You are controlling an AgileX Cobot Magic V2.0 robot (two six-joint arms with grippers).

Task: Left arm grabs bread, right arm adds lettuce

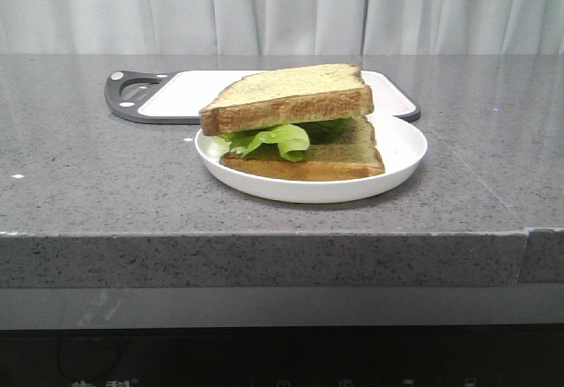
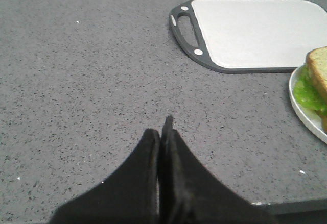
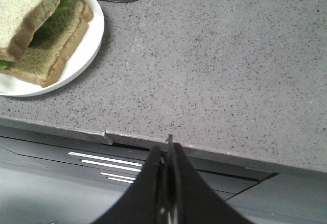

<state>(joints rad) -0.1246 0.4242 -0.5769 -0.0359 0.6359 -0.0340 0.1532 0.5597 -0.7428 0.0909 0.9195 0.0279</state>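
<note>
Grey speckled stone counter (image 1: 106,184) before pale curtains (image 1: 282,8); left gripper (image 2: 162,132) and right gripper (image 3: 168,150) both clenched, empty.

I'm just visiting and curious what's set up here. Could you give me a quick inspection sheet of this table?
Surface: grey speckled counter.
Job's things: top bread over lettuce and bottom bread, stacked on white plate.
Clutter: cutting board behind the plate, nothing on it.
Grippers: left gripper and right gripper fingers closed, holding nothing, away from the plate.
Cables: nothing seen.
Surroundings: pale curtain behind.
</note>
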